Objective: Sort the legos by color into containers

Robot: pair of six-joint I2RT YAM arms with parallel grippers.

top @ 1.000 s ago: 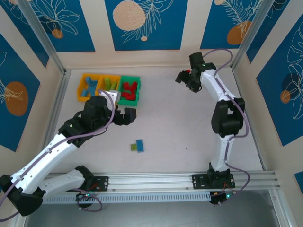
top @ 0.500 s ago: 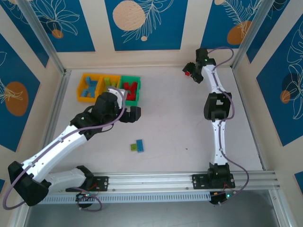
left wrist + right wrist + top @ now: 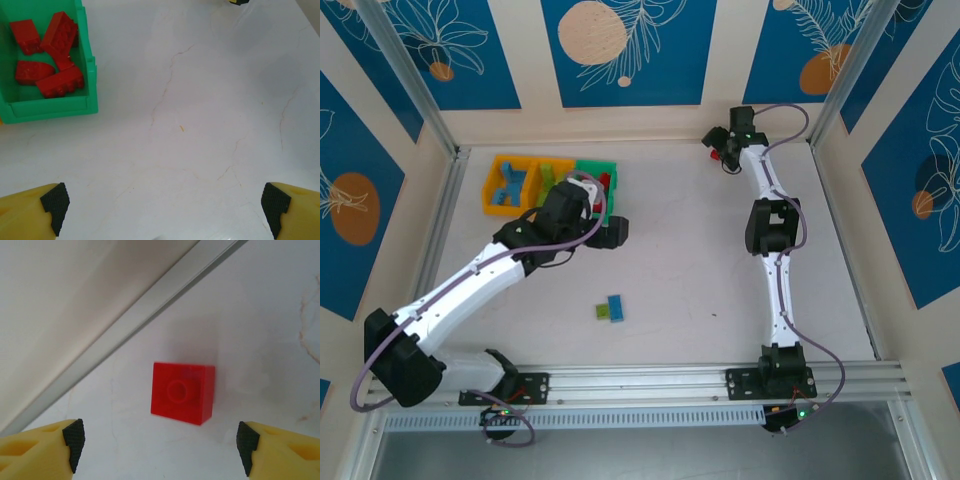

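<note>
Three joined bins sit at the back left: an orange-yellow bin (image 3: 506, 186) with light blue bricks, a second orange-yellow bin (image 3: 552, 176) with lime green bricks, and a green bin (image 3: 596, 168) with several red bricks (image 3: 55, 45). My left gripper (image 3: 610, 232) hangs open over bare table just right of the green bin's (image 3: 50, 107) front corner; the left gripper (image 3: 165, 210) holds nothing. My right gripper (image 3: 720, 150) is open near the back wall. One red brick (image 3: 182, 392) lies on the table ahead of the right gripper's (image 3: 160, 445) spread fingertips, untouched.
A light blue brick (image 3: 617, 307) and a lime green brick (image 3: 603, 312) lie side by side on the white table in front of centre. An aluminium rail (image 3: 140, 325) runs along the wall's foot just behind the red brick.
My left arm has swung right and a little back, along the front of the bins. My right arm has stretched out toward the back wall over the red brick.
</note>
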